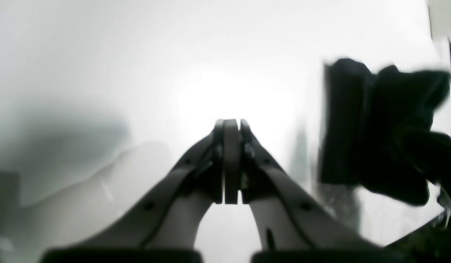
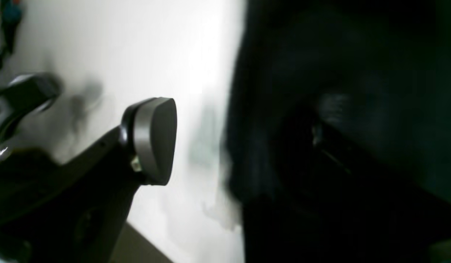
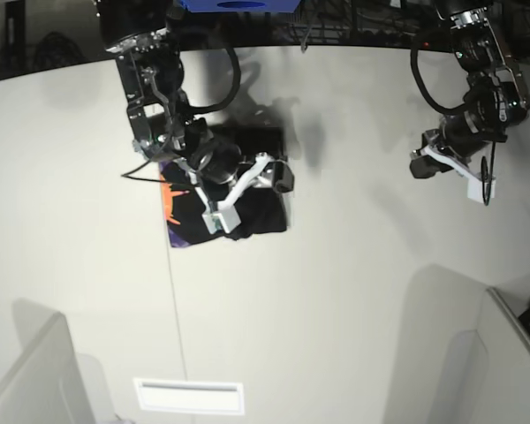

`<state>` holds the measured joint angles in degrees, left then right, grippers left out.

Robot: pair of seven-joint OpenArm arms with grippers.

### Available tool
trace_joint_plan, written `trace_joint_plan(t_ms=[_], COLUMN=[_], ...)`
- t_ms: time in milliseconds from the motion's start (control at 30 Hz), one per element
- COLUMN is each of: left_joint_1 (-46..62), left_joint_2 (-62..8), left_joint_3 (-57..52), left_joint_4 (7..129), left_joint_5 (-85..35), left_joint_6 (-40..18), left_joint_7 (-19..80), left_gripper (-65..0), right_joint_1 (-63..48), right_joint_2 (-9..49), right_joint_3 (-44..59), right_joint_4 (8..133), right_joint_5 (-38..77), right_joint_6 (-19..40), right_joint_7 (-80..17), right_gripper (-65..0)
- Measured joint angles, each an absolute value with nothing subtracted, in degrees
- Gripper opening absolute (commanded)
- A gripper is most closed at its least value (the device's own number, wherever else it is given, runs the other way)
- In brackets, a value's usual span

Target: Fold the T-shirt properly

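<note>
- T-shirt [image 3: 238, 199] lies bunched in a compact black heap on the white table [image 3: 353, 291], left-centre in base view, orange and purple print showing at its left edge.
- Right gripper [image 3: 247, 196] directly over the heap, jaws spread wide, nothing clamped.
- Left gripper [image 1: 230, 164] well apart over bare table, jaws pressed together, empty.

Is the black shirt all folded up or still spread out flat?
Folded up. The T-shirt is a small bunched bundle under the open right gripper, with only a strip of colourful print showing.
</note>
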<state>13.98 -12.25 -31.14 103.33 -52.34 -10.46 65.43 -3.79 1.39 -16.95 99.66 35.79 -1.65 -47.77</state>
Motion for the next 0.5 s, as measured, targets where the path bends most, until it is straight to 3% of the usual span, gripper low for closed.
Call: trace_joint_plan(t_ms=[367,500], left_joint_1=[13.7,14.0], left_joint_2=[-12.0,-12.6], left_joint_3=[-32.5,-25.6], left_joint_4=[103.3,103.3], left_joint_5=[-52.8,-52.9], left_joint_6=[-10.5,-10.5], left_joint_7=[65.5,65.4], left_gripper=[-65.0,-65.0], right_joint_1=[2.2,2.9], right_joint_2=[1.6,3.9], right_joint_3=[-29.5,-28.6], right_joint_4=[98.4,106.1], right_joint_5=[35.6,36.5], right_joint_6=[-4.1,-4.2], right_joint_7=[-48.0,-47.8], right_gripper=[-25.4,-27.3])
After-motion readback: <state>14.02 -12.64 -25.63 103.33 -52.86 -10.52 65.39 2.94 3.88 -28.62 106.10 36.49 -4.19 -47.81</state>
